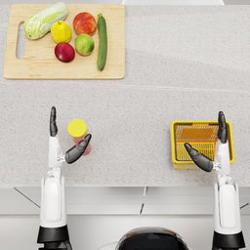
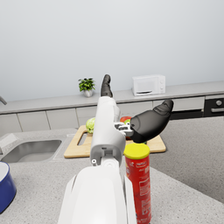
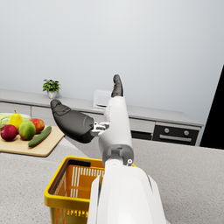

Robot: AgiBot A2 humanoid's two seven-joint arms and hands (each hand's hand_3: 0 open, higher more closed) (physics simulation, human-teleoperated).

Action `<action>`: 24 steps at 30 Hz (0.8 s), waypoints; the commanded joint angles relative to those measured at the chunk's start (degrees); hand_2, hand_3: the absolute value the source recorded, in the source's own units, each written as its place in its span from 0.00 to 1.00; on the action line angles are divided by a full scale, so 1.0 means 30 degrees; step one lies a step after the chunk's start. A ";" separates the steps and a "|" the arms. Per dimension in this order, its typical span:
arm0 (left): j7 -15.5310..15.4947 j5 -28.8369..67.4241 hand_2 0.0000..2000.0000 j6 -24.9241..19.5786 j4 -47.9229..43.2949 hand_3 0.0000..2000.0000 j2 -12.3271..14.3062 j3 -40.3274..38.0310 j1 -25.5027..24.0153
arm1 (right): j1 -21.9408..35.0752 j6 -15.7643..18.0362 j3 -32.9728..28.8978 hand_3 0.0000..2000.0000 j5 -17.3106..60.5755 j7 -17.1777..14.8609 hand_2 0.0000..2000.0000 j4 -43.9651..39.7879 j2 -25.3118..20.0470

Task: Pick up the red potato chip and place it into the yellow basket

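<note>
I see the tall red potato chip can with the yellow lid [image 1: 78, 135] standing upright on the speckled grey desk [image 1: 146, 97], just beside my left robot hand [image 1: 62, 141]. That hand is spread wide and holds nothing; its thumb [image 1: 78, 149] reaches toward the can's side, but I cannot tell whether it touches. From the left wrist view the can [image 2: 139, 183] stands right beside the forearm, below the thumb [image 2: 151, 121].

The yellow wire basket [image 1: 195, 128] sits on the desk well apart from the can, on my right. My right robot hand [image 1: 211, 146] hovers over it, also spread wide and holding nothing.

Farther back lies a wooden cutting board [image 1: 49, 71] carrying a cabbage, a cucumber and several round fruits.
</note>
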 commanded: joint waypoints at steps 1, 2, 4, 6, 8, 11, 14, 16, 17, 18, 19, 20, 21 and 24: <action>-0.0003 0.0161 0.00 -0.0003 0.3080 0.00 0.0138 0.0438 0.0687 | 0.0000 -0.0002 -0.0144 0.00 0.0162 0.0003 0.00 0.0290 -0.0037; -0.0005 0.0277 0.00 -0.0005 0.3919 0.00 0.0177 0.0803 0.0817 | -0.0106 -0.0004 -0.0102 0.00 0.0278 0.0005 0.00 0.0362 -0.0057; -0.0007 0.0418 0.00 -0.0007 0.5622 0.00 0.0356 0.1187 0.1220 | -0.0230 -0.0007 0.0149 0.00 0.0419 0.0007 0.00 0.0446 -0.0109; -0.0008 0.0492 0.00 -0.0008 0.7738 0.00 0.0579 0.1695 0.1895 | -0.0311 -0.0008 0.0389 0.00 0.0492 0.0008 0.00 0.0556 -0.0168; -0.0009 0.0529 0.00 -0.0009 0.9725 0.00 0.0758 0.2296 0.2369 | -0.0372 -0.0008 0.0514 0.00 0.0530 0.0009 0.00 0.0516 -0.0230; -0.0009 0.0555 0.00 -0.0009 1.2334 0.00 0.1065 0.2530 0.3056 | -0.0321 -0.0008 0.0567 0.00 0.0555 0.0009 0.00 0.0574 -0.0351; -0.0009 0.0563 0.00 -0.0009 1.4578 0.00 0.1368 0.3075 0.3716 | -0.0392 -0.0009 0.0594 0.00 0.0564 0.0009 0.00 0.0519 -0.0445; -0.0009 0.0567 0.00 -0.0009 1.5476 0.00 0.1540 0.2914 0.4107 | -0.0301 -0.0009 0.0661 0.00 0.0566 0.0009 0.00 0.0610 -0.0536; -0.0009 0.0569 0.00 -0.0010 1.6053 0.00 0.1653 0.2852 0.4443 | -0.0413 -0.0009 0.0638 0.00 0.0567 0.0009 0.00 0.0664 -0.0548; -0.0009 0.0570 0.00 -0.0010 1.5913 0.00 0.1689 0.2824 0.4404 | -0.0453 -0.0009 0.0628 0.00 0.0567 0.0009 0.00 0.0630 -0.0575; -0.0009 0.0569 0.68 -0.0009 1.5244 0.16 0.1678 0.2521 0.4181 | -0.0419 -0.0009 0.0631 0.00 0.0567 0.0009 0.00 0.0508 -0.0616; -0.0019 0.0563 1.00 -0.0310 1.4533 0.33 0.1691 0.2272 0.3885 | -0.0494 -0.0009 0.0635 0.00 0.0568 0.0009 0.00 0.0439 -0.0636; 0.0001 0.0565 1.00 -0.0483 1.4209 0.49 0.1715 0.2221 0.3819 | -0.0478 -0.0009 0.0757 0.00 0.0568 0.0009 0.00 0.0460 -0.0675; 0.0046 0.0589 1.00 -0.0536 1.1456 0.98 0.1745 0.1421 0.3132 | -0.0458 -0.0009 0.1215 0.00 0.0567 0.0009 0.00 0.0166 -0.0790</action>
